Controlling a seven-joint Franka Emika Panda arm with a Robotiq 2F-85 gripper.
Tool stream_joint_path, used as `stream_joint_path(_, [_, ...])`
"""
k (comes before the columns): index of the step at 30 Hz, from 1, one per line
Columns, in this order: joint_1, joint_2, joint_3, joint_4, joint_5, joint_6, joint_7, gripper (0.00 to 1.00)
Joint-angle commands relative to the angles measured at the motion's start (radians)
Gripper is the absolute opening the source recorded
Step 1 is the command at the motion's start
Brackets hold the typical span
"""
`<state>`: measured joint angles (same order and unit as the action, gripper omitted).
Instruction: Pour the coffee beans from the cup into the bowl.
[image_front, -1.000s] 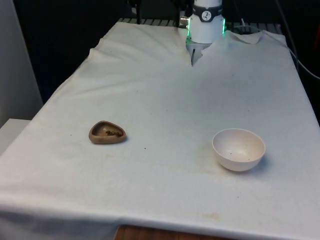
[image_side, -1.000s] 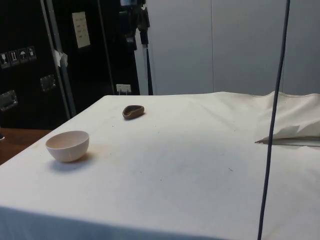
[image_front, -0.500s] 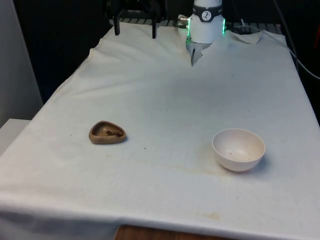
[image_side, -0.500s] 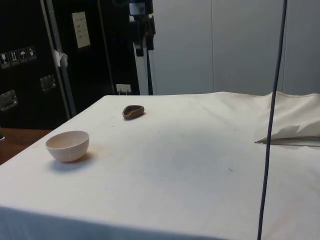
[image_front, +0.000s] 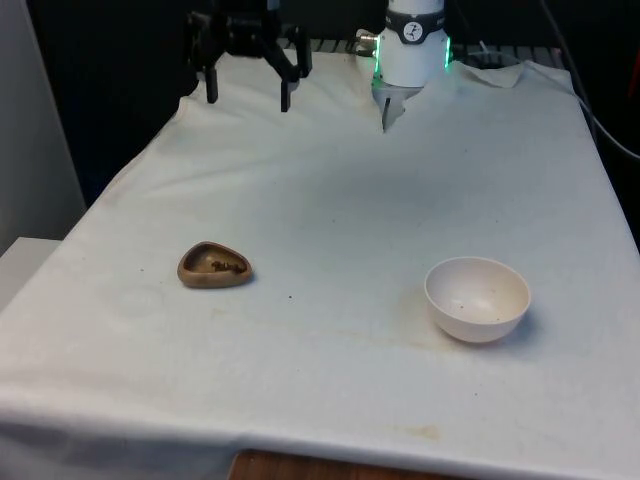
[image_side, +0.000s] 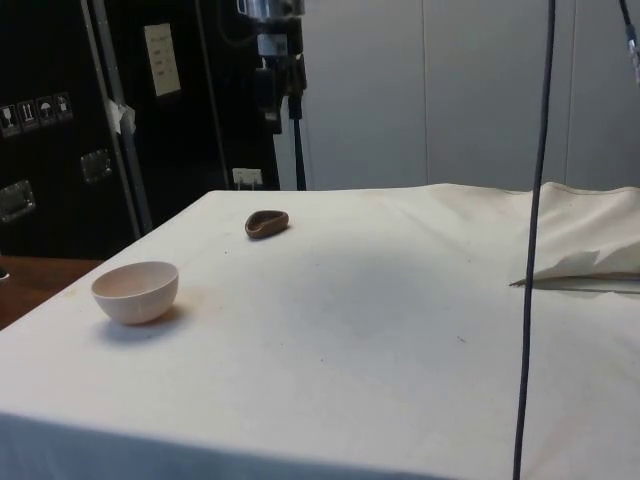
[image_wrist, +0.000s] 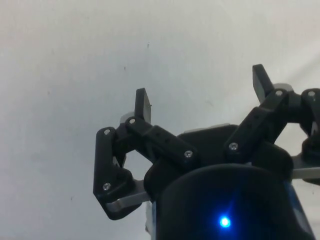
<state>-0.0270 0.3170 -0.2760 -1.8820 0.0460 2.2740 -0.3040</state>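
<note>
The white cloth (image_front: 330, 190) covers the whole table. The gripper (image_front: 247, 97) hangs above the cloth's far end, jaws spread wide and holding nothing, well apart from the bowl. The white bowl (image_front: 477, 299) rests upright near the cloth's near edge. The brown cup (image_front: 214, 266), holding coffee beans (image_front: 228, 265), sits well apart from the bowl, toward the front view's left.

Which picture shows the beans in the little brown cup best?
The front view: it looks down into the cup, so the dark coffee beans show. The side view has the cup far off and low, its inside hard to make out. The wrist view has cloth beneath the gripper.
</note>
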Motion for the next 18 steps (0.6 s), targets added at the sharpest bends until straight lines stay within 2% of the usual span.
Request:
stream_joint_path(1, [-0.007,0.017,0.003,0.01,0.015,0.011,-0.013,1.0])
stream_joint_path(6, [-0.011,0.076,-0.011,0.045,0.051,0.035,-0.044,1.0])
stream_joint_path(7, [-0.002,0.075,-0.02,0.044,0.042,0.032,-0.035,1.0])
stream_joint_path(8, [-0.011,0.084,-0.014,0.05,0.06,0.035,-0.051,1.0])
stream_joint_path(12, [-0.006,0.114,-0.024,0.068,0.098,0.035,-0.076,1.0])
stream_joint_path(15, [-0.009,0.136,-0.023,0.081,0.106,0.035,-0.08,1.0])
stream_joint_path(16, [-0.003,0.124,-0.029,0.072,0.095,0.032,-0.072,1.0])
stream_joint_path(17, [-0.009,0.143,-0.023,0.086,0.108,0.034,-0.081,1.0])
stream_joint_path(18, [-0.009,0.15,-0.024,0.091,0.109,0.035,-0.08,1.0])
